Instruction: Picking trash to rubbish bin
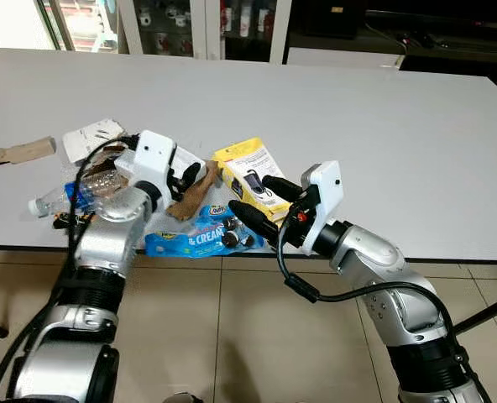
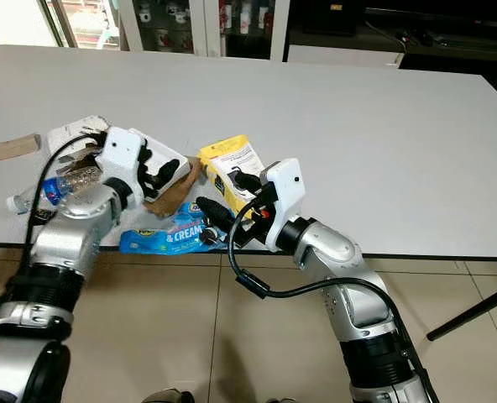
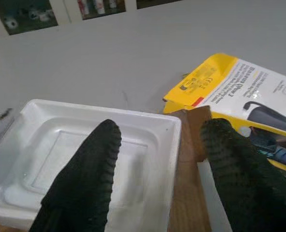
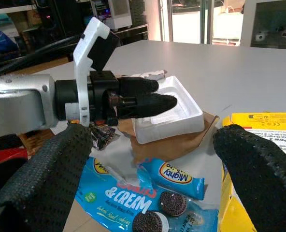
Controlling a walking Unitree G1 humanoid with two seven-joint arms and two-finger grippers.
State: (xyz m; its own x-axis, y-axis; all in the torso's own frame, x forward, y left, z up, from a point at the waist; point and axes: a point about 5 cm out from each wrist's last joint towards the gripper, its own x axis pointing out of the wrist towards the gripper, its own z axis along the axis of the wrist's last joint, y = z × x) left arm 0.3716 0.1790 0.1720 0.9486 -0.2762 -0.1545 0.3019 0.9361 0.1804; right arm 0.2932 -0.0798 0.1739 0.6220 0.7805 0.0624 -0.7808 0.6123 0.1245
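Note:
A trash pile lies near the white table's front edge. It holds a white foam tray, a brown cardboard scrap, a yellow package, a blue cookie wrapper and a clear plastic bottle. My left gripper is open, one finger over the tray, the other over the cardboard's edge. My right gripper is open too, hovering between the yellow package and the cookie wrapper, pointing at the left gripper. Neither holds anything.
Crumpled white paper and a brown cardboard strip lie left of the pile. The table's right half is bare. Tiled floor shows below the front edge. Glass cabinets stand behind the table.

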